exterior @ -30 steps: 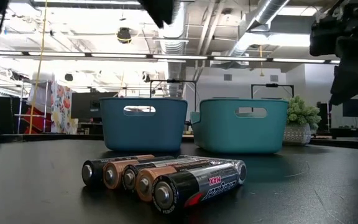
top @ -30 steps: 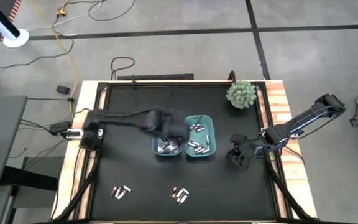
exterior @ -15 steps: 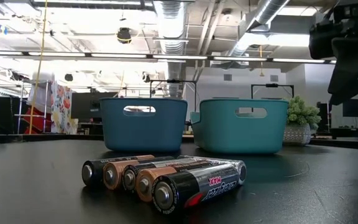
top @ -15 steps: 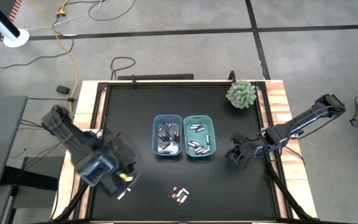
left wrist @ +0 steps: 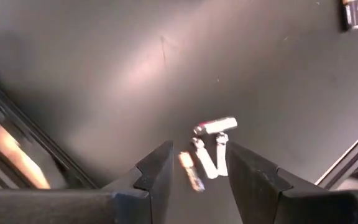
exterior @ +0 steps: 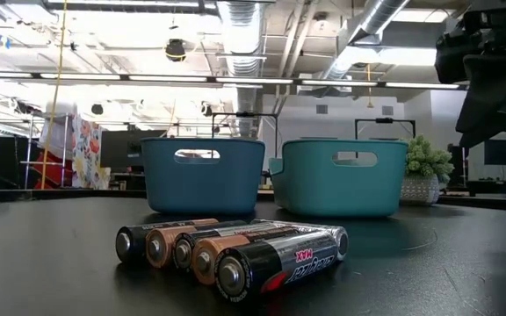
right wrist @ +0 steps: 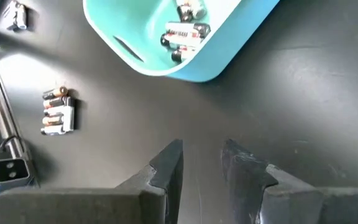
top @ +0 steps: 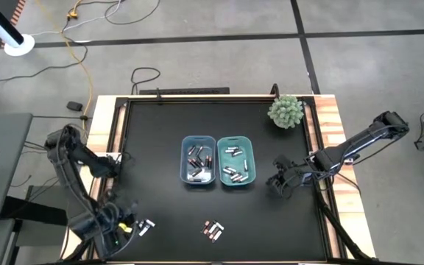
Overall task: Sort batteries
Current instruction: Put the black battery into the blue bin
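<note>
High view: your left hand [top: 124, 227] sits at the lower left, fingers apart and empty, just beside loose batteries [top: 145, 226] on the desk [top: 153, 140]. Another cluster [top: 213, 230] lies lower centre. Your right hand [top: 278, 180], right of the teal bin [top: 250, 158], shows empty fingers apart.

The right gripper [right wrist: 202, 163], its fingers [right wrist: 166, 168] slightly parted with nothing between them, hangs over the black table [right wrist: 303, 106] near a teal bin [right wrist: 194, 65] holding batteries [right wrist: 182, 34], while a loose cluster, probably more batteries [right wrist: 58, 112], lies well apart.
</note>
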You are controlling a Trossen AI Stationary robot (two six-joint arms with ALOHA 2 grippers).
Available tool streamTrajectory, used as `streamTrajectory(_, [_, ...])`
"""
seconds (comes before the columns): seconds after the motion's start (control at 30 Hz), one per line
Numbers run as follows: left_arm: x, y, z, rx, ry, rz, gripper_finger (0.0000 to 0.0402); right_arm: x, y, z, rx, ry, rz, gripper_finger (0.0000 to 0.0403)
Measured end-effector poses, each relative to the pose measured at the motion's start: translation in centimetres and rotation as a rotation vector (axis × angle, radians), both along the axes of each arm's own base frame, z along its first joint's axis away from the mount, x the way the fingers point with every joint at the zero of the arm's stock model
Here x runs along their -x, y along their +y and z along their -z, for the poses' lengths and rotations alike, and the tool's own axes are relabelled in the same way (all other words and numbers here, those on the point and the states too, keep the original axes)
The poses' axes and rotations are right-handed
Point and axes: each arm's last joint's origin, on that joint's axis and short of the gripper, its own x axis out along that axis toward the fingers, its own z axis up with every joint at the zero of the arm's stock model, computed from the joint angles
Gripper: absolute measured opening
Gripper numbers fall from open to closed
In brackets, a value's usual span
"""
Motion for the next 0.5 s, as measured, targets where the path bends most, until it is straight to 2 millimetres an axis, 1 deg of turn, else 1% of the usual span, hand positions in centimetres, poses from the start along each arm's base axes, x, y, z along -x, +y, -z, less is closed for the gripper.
streamTrajectory(0.1, [0.4, -0.6, 1.3, 0.075, -0.035, -0.111, 0.0139, 0.0, -0.1, 0.0, 0.019, -0.008, 0.015, 0.0127])
streamTrajectory(0.2, [0.4, -1.0, 3.0, 0.145, -0.056, -0.191, 0.0139, 0.0, -0.1, 0.0, 0.032, -0.013, 0.026, 0.0127])
streamTrajectory(0.3, [0.5, -1.0, 5.0, 0.196, -0.02, -0.252, 0.0139, 0.0, -0.1, 0.0, 0.034, -0.014, 0.026, 0.0127])
streamTrajectory(0.4, [0.7, -0.8, 6.7, 0.231, 0.022, -0.291, 0.0139, 0.0, -0.1, 0.0, 0.035, -0.014, 0.026, 0.0127])
streamTrajectory(0.5, [0.8, -0.8, 7.8, 0.256, 0.036, -0.296, 0.0139, 0.0, -0.1, 0.0, 0.04, -0.014, 0.02, 0.0127])
